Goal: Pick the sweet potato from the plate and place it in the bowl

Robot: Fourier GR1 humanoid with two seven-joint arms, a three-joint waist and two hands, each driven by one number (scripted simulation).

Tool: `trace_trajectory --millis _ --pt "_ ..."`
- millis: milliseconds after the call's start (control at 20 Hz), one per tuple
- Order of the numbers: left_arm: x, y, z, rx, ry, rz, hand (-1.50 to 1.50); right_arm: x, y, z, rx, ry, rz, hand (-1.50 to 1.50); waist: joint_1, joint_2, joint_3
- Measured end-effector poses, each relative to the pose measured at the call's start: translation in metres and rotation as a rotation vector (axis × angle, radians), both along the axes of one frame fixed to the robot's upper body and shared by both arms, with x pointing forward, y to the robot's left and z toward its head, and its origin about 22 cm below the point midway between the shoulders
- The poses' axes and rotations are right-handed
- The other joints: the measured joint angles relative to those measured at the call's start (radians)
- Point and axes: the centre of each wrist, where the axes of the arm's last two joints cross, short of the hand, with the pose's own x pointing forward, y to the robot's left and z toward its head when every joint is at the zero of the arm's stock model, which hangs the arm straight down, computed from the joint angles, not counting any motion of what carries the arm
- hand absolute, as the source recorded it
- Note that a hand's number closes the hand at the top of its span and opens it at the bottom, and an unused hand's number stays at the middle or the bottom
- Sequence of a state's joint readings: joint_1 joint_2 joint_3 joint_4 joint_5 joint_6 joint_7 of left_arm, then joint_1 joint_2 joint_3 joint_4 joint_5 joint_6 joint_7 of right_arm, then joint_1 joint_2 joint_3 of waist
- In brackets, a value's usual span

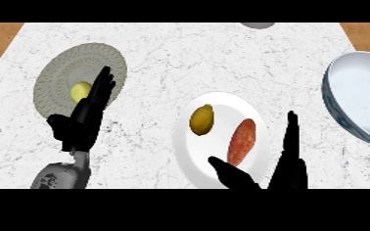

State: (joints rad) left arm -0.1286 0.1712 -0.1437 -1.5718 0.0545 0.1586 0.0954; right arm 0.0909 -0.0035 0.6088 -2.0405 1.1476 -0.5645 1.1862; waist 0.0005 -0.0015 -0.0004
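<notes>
White marbled table (188,54), wood showing beyond its far corners. Near the front edge, at the middle, a white plate (224,105) bearing the sweet potato (242,142), orange-red and long, lying toward the plate's right side with its upper end tilted right. Just beside it on the same plate, apart from it, a yellow-brown lemon (202,119). Right robot hand (289,164) at the front edge, open: straight fingers (292,127) upright just past the plate's right rim, thumb (227,170) spread across the plate's near part, its tip close under the sweet potato's lower end; contact not discernible. At the right edge, a white bowl (345,95), partly cut off. Toward the left side, a grey patterned plate (69,68) holding a small yellow item (80,91). Left robot hand (86,115) open, fingers straight, lying across that grey plate's near right part.
</notes>
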Motion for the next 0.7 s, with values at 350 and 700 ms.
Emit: trace_trajectory --millis 350,700 --pt "0.002 -0.007 -0.008 -0.004 -0.008 -0.003 0.00 -0.002 0.001 -0.015 0.057 -0.019 -0.007 -1.50 -0.002 0.001 0.000" --pt "0.001 -0.006 -0.004 -0.009 -0.008 -0.008 0.00 0.003 0.003 -0.038 0.112 -0.004 -0.033 -1.50 0.001 0.002 0.001"
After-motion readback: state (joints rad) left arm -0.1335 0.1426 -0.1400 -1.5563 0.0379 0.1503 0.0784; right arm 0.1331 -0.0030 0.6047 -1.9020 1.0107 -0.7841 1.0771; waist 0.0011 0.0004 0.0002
